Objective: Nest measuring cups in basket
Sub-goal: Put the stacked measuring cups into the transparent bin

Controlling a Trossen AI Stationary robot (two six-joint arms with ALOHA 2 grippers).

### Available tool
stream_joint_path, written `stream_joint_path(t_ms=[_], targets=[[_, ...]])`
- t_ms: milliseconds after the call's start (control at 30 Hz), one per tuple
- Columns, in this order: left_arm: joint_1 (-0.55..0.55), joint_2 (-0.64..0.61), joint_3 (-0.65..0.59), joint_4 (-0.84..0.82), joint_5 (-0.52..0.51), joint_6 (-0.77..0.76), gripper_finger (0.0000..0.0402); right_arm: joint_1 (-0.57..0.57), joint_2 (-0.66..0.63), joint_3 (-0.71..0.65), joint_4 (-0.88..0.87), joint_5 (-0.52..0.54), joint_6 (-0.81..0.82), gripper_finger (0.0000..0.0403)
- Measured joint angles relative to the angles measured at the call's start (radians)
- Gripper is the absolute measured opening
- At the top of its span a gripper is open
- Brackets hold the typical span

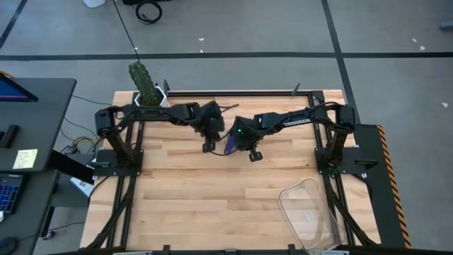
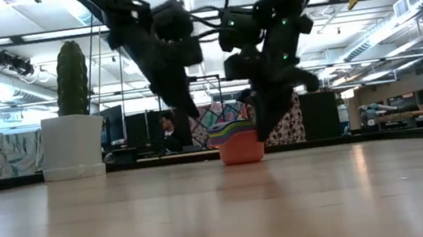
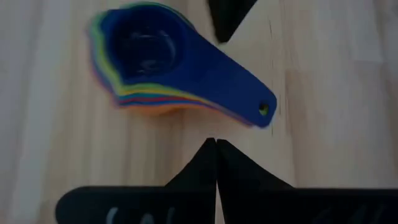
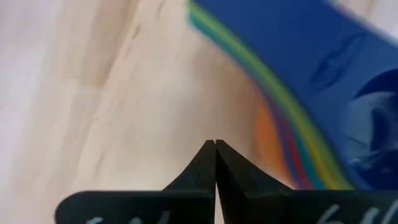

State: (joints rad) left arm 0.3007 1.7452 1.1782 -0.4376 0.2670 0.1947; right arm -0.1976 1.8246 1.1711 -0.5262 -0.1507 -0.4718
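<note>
The measuring cups [image 3: 155,62] sit nested in one stack on the wooden table, the dark blue one on top and the orange one at the bottom [image 2: 242,149]. Their handles fan out toward my left gripper. The stack [image 1: 231,142] lies between my two grippers. My left gripper [image 3: 215,140] is shut and hangs above the table [image 2: 195,114], just short of the handle ends. My right gripper [image 4: 215,142] is shut, its tips low beside the stack [image 2: 261,135], with a strip of bare wood between. The basket [image 1: 308,212] rests on the near right corner.
A white pot with a cactus [image 1: 145,88] stands at the table's far left corner. Bare wood [image 1: 198,205] stretches from the stack to the near edge and toward the basket. A desk with a laptop [image 1: 21,142] is beyond the left edge.
</note>
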Motion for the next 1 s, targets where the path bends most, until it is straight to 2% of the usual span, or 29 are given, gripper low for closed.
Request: stream_joint_path(t_ms=[133,333,733,1000], targets=[[0.027,-0.058,0.002,-0.13,0.0,0.023,0.0004,0.02,-0.031,0.006,-0.068,0.011,-0.002,0.0006],[0.032,-0.072,0.0,-0.328,0.0,0.048,0.0004,0.059,-0.084,0.006,-0.173,0.097,-0.002,0.0006],[-0.016,-0.072,0.0,-0.294,0.0,0.087,0.0004,0.074,-0.206,0.006,-0.253,0.133,0.002,0.0006],[-0.02,-0.072,0.0,-0.266,-0.001,0.018,0.0009,0.074,-0.241,0.006,-0.266,0.133,0.006,0.0012]])
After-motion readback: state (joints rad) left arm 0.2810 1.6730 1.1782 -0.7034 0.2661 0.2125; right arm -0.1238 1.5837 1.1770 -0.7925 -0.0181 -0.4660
